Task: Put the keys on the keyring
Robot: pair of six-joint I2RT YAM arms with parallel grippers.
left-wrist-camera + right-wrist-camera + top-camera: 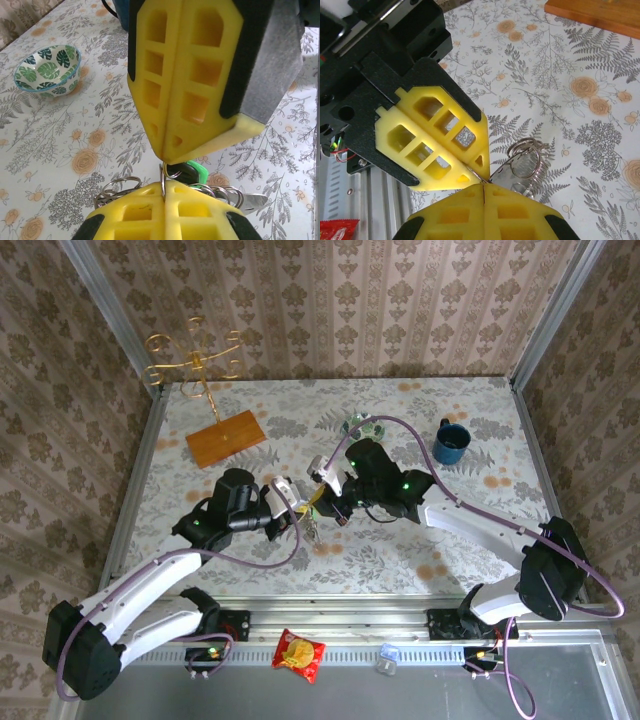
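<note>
1. Two tools meet tip to tip above the middle of the grey floral-print surface (290,405). On both, I see the yellow fingers pressed together with no gap.
2. Left tool (164,189): it is clamped on the thin silver wire keyring (163,175), which stands up out of the seam between its fingers.
3. Right tool (484,190): its fingers are together as well. From the left wrist camera its tip comes down onto the top of that same keyring, so both tools pinch it. From its own camera a flat grey metal piece pokes out of its seam, touching the left tool's tip.
4. The key with the bright green head (198,172) sits just behind the keyring, with the dark-headed key (181,173) touching it. I cannot tell whether either is threaded on.
5. A bunch of loose silver split rings (527,159) hangs just beside the joined tips, well above the surface.
6. Well apart from the tools are a white bowl with a green leaf pattern (47,70), a dark blue mug (450,443) and a gold wire stand with curled hooks on an orange wooden board (225,437).
7. Writing: a red snack packet (298,653) lies on the metal rail at the near edge, and its print is too small for me to read.
</note>
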